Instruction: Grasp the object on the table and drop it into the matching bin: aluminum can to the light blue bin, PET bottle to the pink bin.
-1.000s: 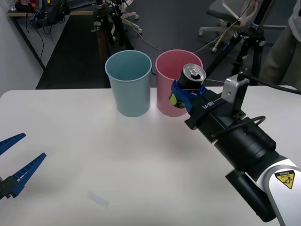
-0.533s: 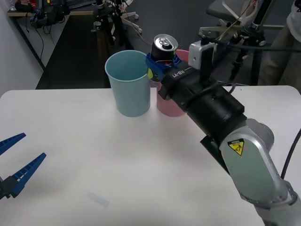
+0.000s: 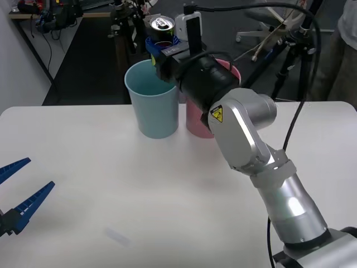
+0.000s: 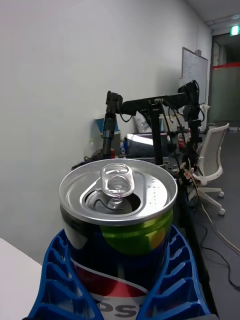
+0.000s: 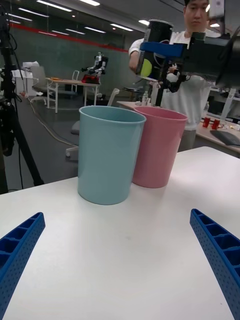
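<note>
The aluminum can (image 3: pixel 161 24), dark with a silver top and pull tab, is held upright in the air with my right gripper (image 3: pixel 160 46) shut on its body. In the front view it hangs over the back rim of the light blue bin (image 3: pixel 153 106), which stands beside the pink bin (image 3: pixel 196 121) on the white table (image 3: pixel 111 184). The right wrist view shows the can (image 4: pixel 118 215) between the blue fingers (image 4: pixel 54 280). From the left wrist view the can (image 5: pixel 157 40) hangs high above both bins (image 5: pixel 107 155). My left gripper (image 3: pixel 18 195) rests open at the table's left edge.
Tripods and camera stands (image 3: pixel 131 22) crowd the floor just behind the table's far edge, with an office chair (image 3: pixel 268 17) farther back. A faint smudge (image 3: pixel 117 237) lies on the near tabletop. The pink bin (image 5: pixel 157 147) nearly touches the light blue one.
My right arm has swung left and upward with the can, from in front of the pink bin to above the light blue bin. The left gripper has not moved.
</note>
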Robot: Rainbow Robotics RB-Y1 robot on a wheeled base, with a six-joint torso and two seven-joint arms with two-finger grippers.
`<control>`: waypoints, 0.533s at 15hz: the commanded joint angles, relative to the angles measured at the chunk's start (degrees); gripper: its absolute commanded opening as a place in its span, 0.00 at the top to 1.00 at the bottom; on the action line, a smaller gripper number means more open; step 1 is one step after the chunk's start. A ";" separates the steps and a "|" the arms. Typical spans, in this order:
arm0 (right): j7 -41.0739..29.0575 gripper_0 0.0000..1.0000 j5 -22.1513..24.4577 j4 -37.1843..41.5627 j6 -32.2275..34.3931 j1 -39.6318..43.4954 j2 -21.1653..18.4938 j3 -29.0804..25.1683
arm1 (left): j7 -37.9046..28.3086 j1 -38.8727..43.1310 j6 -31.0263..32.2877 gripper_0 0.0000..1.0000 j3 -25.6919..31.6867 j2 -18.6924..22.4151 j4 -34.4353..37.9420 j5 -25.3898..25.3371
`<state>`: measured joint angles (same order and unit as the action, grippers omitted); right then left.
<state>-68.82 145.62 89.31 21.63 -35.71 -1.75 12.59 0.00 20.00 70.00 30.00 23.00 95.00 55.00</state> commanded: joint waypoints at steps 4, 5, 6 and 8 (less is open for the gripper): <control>0.61 1.00 0.63 -16.97 -5.28 -10.52 0.87 -0.20 | 0.00 0.00 0.00 0.00 0.00 0.00 0.00 0.00; 0.70 1.00 0.63 -18.38 -5.46 -11.40 0.87 -0.11 | 0.00 0.00 0.00 0.00 0.00 0.00 0.00 0.00; 0.79 1.00 0.54 -19.08 -5.46 -11.92 0.87 -0.20 | 0.00 0.00 0.00 0.00 0.00 0.00 0.00 0.00; 0.97 1.00 0.37 -19.08 -5.54 -11.92 0.87 0.15 | 0.00 0.00 0.00 0.00 0.00 0.00 0.00 0.00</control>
<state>-67.93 146.14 70.25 16.15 -47.62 -0.88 12.56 0.00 20.00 70.00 30.00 23.00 95.00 55.00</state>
